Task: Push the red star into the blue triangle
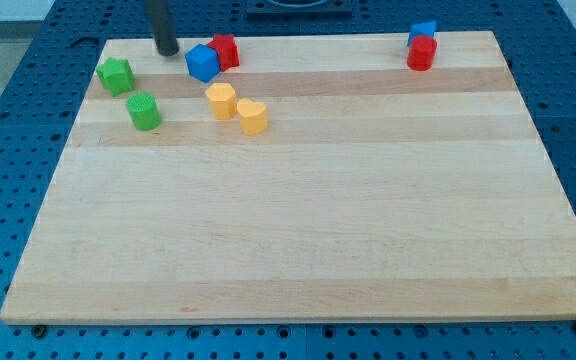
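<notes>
A red block (226, 50), possibly the star, sits near the board's top edge at the view's upper left and touches a blue cube-like block (201, 63) on its left. A blue block (423, 31), possibly the triangle, sits at the top right edge, with a second red block (421, 55) touching it just below. My tip (168, 50) rests on the board left of the blue cube-like block, a small gap away. It is far left of the top right pair.
A green star-like block (115, 76) and a green round block (145, 111) lie at the left. Two yellow blocks (221, 101) (252, 117) lie side by side below the blue cube-like block. The wooden board (298, 230) lies on a blue perforated table.
</notes>
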You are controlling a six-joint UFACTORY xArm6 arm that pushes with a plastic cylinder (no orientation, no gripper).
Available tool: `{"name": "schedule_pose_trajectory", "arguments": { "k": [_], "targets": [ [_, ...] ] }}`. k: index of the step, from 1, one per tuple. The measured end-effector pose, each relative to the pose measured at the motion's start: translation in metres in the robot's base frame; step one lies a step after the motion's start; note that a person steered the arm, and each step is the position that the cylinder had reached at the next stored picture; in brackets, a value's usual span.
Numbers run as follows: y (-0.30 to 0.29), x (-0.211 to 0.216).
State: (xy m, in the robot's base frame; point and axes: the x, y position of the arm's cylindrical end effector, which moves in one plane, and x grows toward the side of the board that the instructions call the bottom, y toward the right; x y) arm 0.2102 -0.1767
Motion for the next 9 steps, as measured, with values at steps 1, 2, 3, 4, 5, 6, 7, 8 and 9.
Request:
{"name": "schedule_pose_trajectory", "arguments": {
  "k": [1,2,3,4,5,6,7,8,9],
  "targets": [
    [0.058,0.000],
    [0.083,0.004],
    [0.054,0.005],
    [0.051,0.026],
    [0.064,0.035],
    [0.108,0.032],
    [0.168,0.026],
    [0.178,0.035],
    [0.178,0.056]
  ]
}}
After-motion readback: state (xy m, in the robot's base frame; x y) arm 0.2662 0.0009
